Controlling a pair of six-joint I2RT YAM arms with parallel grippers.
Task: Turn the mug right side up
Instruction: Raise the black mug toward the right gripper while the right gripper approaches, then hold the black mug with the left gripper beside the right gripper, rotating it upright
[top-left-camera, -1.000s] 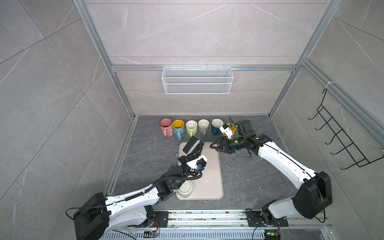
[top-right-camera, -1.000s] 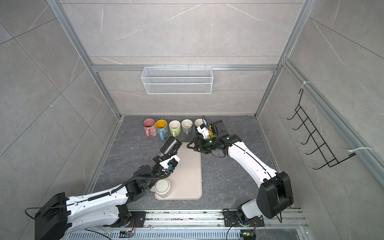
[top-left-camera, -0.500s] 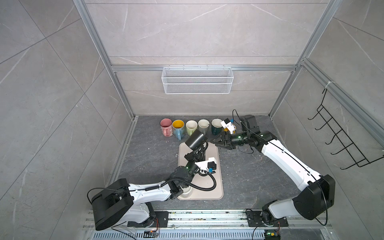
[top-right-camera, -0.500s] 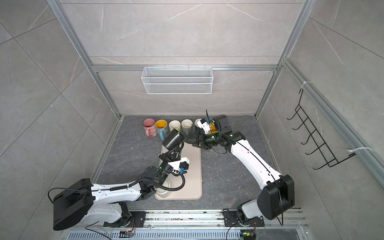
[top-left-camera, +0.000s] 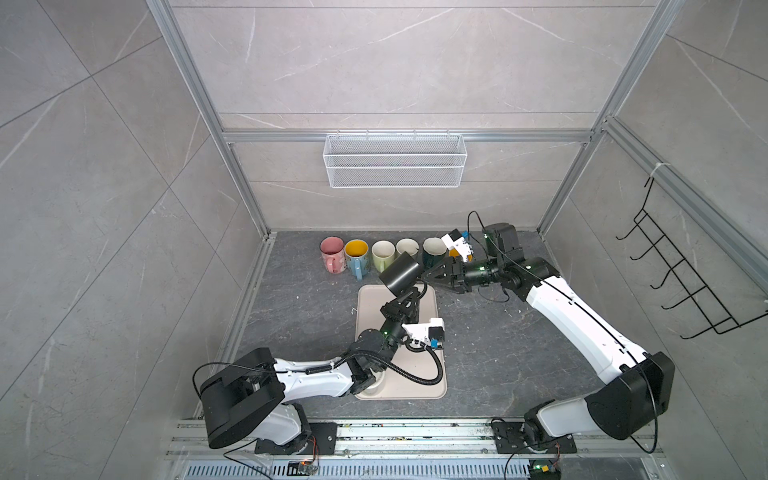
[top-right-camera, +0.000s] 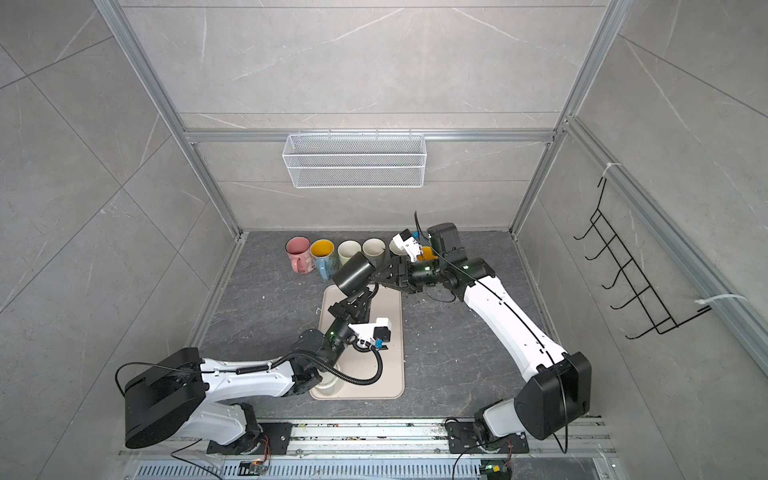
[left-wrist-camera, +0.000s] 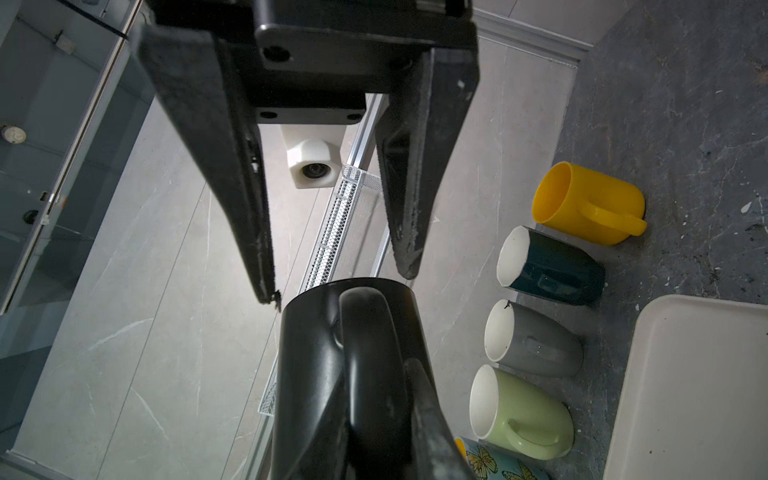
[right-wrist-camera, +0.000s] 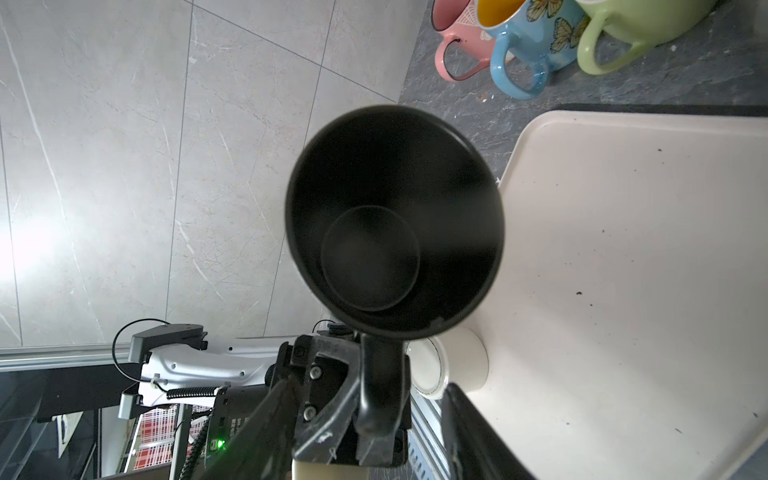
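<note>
The left gripper (top-left-camera: 404, 296) clamped the black mug (top-left-camera: 400, 272) by its handle, tilted aloft, seemingly offering it to the wide-open right gripper (top-left-camera: 429, 279).

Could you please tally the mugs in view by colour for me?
pink mug: 1
blue mug: 1
green mug: 1
grey mug: 1
teal mug: 1
yellow mug: 1
black mug: 1
white mug: 1
Total: 8

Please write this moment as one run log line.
left gripper: shut on handle of glossy black mug | mug: in air, tilted | right gripper: open, near mug mouth
</note>
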